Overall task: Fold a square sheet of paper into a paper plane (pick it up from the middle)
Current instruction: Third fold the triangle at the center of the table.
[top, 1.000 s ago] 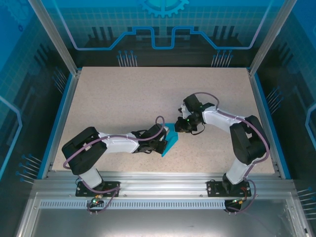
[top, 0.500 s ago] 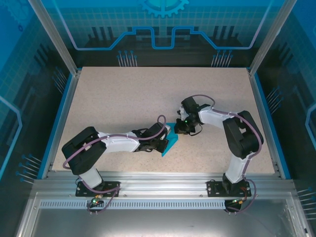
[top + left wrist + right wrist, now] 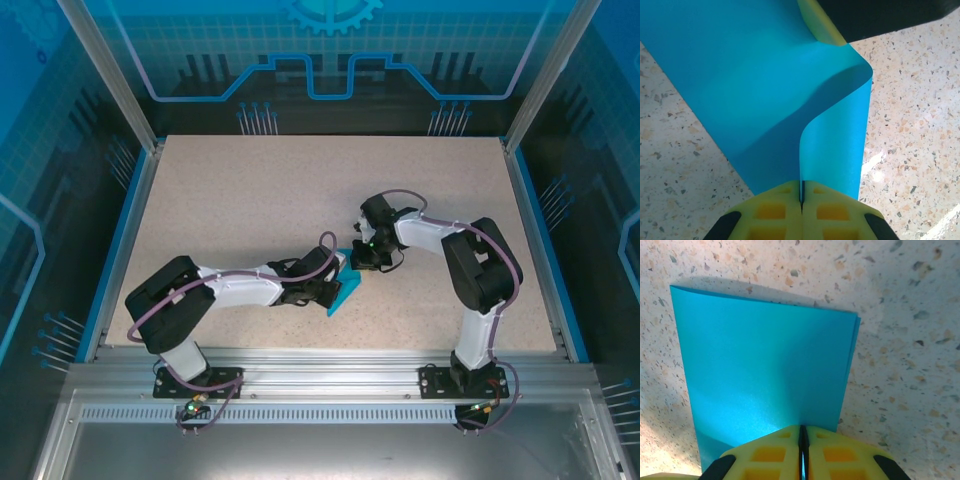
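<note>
The square sheet of paper point(image 3: 343, 288), doubled over on itself, is found toward the near middle of the table point(image 3: 250, 200). One edge is clamped by the left fingers point(image 3: 772, 212) and the right fingers point(image 3: 827, 452) press on the sheet from above, probably so the layers can be aligned for creasing.

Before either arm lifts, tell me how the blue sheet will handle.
Probably floppy: the sheet curls in a soft bend near the left tool. Likely light: thin doubled edges show beyond the right tool. The left tool pinches it and the right one presses on it, so pulling apart may tear or crease it.
</note>
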Robot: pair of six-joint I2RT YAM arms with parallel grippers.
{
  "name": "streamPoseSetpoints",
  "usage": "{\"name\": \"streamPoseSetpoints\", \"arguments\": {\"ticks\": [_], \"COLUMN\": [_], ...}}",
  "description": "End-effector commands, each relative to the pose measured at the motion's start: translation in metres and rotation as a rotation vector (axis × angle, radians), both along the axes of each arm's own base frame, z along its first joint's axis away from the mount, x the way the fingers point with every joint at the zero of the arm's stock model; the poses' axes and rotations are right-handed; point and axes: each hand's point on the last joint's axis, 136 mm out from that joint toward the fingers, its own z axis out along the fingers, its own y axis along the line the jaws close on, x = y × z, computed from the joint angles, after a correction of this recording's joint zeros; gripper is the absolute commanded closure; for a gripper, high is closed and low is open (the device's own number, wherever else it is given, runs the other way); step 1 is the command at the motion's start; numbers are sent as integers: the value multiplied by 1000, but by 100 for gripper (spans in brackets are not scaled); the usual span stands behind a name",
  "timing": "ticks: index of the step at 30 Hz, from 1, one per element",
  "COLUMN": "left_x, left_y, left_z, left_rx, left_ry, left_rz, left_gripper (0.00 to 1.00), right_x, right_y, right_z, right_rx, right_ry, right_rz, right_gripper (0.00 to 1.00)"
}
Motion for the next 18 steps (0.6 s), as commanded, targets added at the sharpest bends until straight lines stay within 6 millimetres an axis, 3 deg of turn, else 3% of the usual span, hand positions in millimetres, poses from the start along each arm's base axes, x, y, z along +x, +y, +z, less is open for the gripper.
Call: {"name": "streamPoseSetpoints", "arguments": {"ticks": [1,8,14,18], "left_x": [9,5,4,3], "left_y": [0,2,2,3], "left_z": [-2,-15,-16,-16], "left_rx": [18,35,24,24], "left_ry": [-8,20,25,29], "left_rz": [1,-1,13,19], "left_gripper": [94,94,94,94], "right_x": [-13,-11,-1,-12], "right_y": [-7,-4,-6,-5], "right_z": [-15,-5,45,61], "right_rx": [-69,-56,19,100], "right_ry": [55,41,-72,-99], "right_rz": [21,23,-29,-77], "right_gripper": [90,88,84,85]}}
